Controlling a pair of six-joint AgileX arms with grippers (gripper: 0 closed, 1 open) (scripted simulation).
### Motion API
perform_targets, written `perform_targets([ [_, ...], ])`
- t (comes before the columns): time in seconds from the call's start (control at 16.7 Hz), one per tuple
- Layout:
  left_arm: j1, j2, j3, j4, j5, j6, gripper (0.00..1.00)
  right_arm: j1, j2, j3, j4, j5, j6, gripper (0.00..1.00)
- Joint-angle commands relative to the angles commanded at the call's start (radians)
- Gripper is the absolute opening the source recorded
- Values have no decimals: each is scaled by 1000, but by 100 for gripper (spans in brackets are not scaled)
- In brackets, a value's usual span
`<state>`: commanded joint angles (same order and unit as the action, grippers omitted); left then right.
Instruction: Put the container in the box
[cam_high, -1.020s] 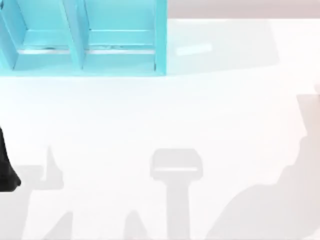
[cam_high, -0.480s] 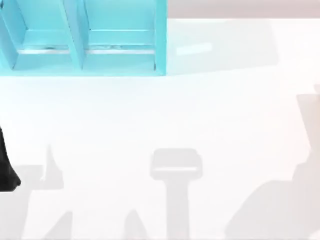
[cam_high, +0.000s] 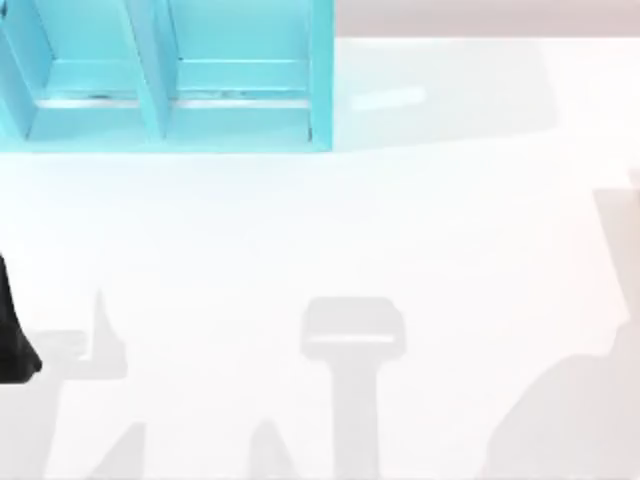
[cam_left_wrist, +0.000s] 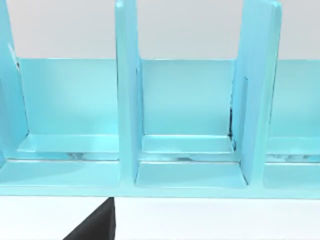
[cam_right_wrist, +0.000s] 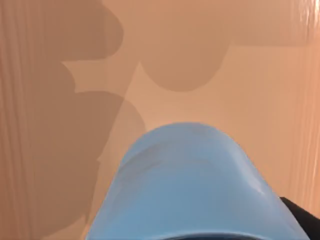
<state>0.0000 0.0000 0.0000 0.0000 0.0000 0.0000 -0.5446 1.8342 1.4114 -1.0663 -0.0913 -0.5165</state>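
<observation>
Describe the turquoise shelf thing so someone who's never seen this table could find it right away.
Start at the white table and look to its far left corner in the top view. There stands the turquoise structure, with upright dividers splitting it into open compartments. It is the one coloured thing on the white surface.

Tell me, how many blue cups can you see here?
1. The blue cup sits close in front of the right wrist camera, over a tan-brown surface. More could be hidden outside what the cameras cover.
</observation>
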Motion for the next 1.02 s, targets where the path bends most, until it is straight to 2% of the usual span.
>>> perform_targets([
  [0.06,0,0,0,0,0,0,100,0,0,0,0,0,0,0],
  [0.84,0,0,0,0,0,0,100,0,0,0,0,0,0,98],
  [1.02,0,0,0,0,0,0,100,0,0,0,0,0,0,100],
])
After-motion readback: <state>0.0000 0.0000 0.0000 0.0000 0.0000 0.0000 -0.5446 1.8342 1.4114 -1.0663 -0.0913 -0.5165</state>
